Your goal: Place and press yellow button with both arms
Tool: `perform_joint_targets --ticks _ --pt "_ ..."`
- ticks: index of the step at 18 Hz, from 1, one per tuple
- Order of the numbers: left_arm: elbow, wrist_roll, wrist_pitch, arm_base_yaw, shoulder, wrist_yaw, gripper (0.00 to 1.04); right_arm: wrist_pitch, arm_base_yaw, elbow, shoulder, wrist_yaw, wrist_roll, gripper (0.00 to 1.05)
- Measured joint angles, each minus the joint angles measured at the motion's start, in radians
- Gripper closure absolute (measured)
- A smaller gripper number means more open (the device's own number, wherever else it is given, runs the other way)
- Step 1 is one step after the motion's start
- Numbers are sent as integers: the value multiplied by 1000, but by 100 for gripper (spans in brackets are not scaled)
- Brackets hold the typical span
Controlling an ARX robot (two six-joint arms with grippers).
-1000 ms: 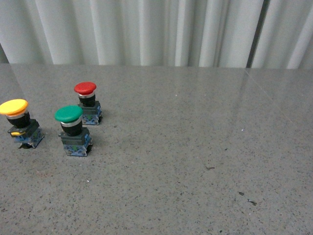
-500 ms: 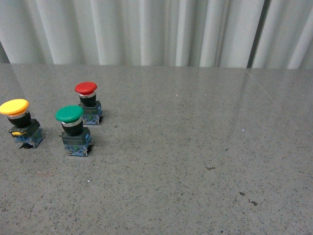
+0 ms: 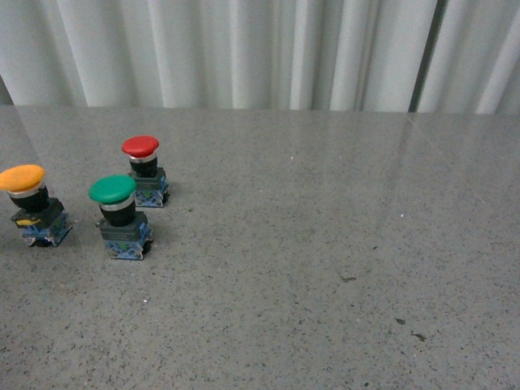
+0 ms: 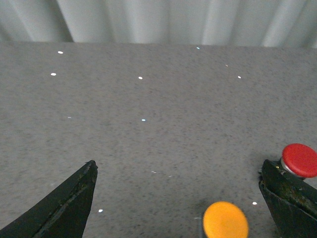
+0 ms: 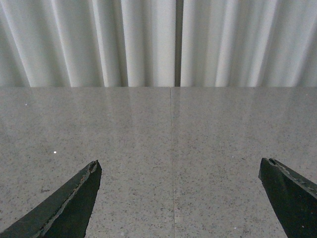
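The yellow button (image 3: 24,199) stands upright at the far left of the grey table, with its round yellow cap, black collar and dark base. In the left wrist view its cap (image 4: 225,220) lies low between my left gripper's fingers, nearer one of them. My left gripper (image 4: 178,171) is open and empty above it. My right gripper (image 5: 179,166) is open and empty over bare table. Neither arm shows in the front view.
A green-capped button (image 3: 118,215) stands just right of the yellow one. A red-capped button (image 3: 145,169) stands behind it and also shows in the left wrist view (image 4: 299,160), beside one finger. White curtains (image 3: 260,49) hang behind the table's far edge.
The yellow button's cap looks slightly lower and more orange in shade than before. The green and red buttons have not moved.
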Motion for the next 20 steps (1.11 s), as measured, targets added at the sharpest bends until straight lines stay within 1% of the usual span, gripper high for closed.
perform_joint_targets --ticks 3,8,10,18,20 --pt "55 -28 -37 -30 119 42 7 0 0 0 0 0 0 7" --pt "60 -84 -79 -57 226 57 7 0 0 0 0 0 0 7" --pt "61 -105 -65 -64 241 78 7 0 0 0 0 0 0 7" --pt "63 -114 -98 -68 295 69 7 0 0 0 0 0 0 7" --pt "63 -106 -89 -68 295 55 19 0 0 0 0 0 0 7"
